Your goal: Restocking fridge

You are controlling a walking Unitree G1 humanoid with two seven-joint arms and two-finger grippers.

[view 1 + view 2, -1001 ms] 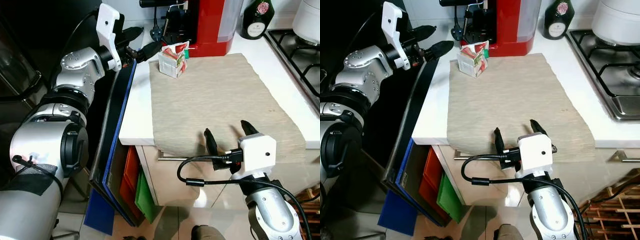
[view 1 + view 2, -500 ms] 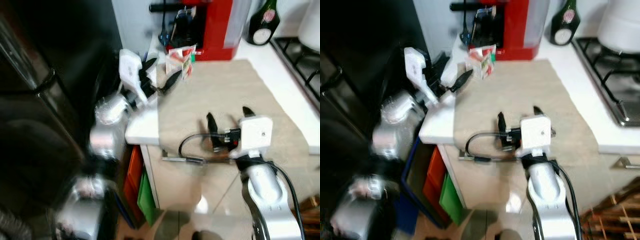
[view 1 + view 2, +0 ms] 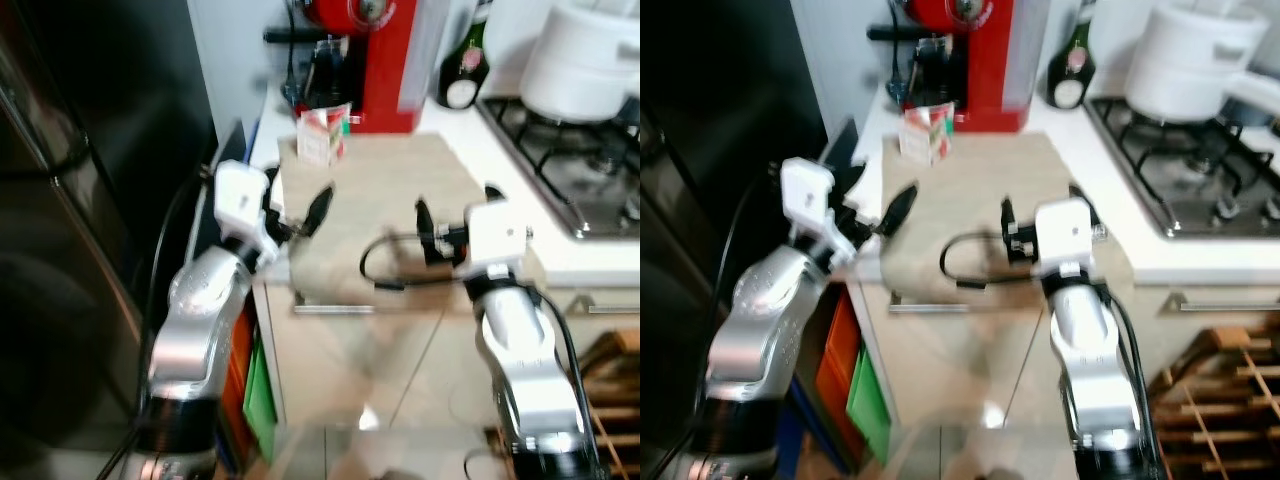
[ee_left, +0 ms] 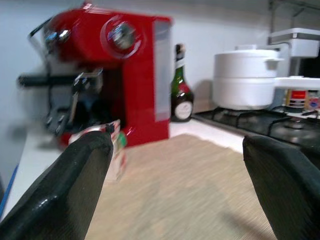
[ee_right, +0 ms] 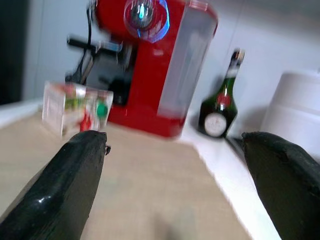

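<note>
A small red-and-white carton (image 3: 322,135) stands at the back left of a beige mat (image 3: 385,175) on the white counter, in front of a red coffee machine (image 3: 385,60). The black fridge (image 3: 70,200) is at my left. My left gripper (image 3: 300,208) is open and empty at the counter's front left corner, short of the carton (image 4: 117,145). My right gripper (image 3: 456,205) is open and empty over the mat's front edge, pointing right of the carton (image 5: 75,107). The picture is blurred.
A green bottle (image 3: 465,65) stands right of the coffee machine. A white pot (image 3: 580,70) sits on the gas hob (image 3: 560,170) at the right. Orange and green bins (image 3: 255,370) sit under the counter. A wooden rack (image 3: 1230,400) is low right.
The camera has pulled back and shifted. My left gripper left the dark door edge beside the carton and dropped a little to above the counter's front corner. My right gripper rose a little.
</note>
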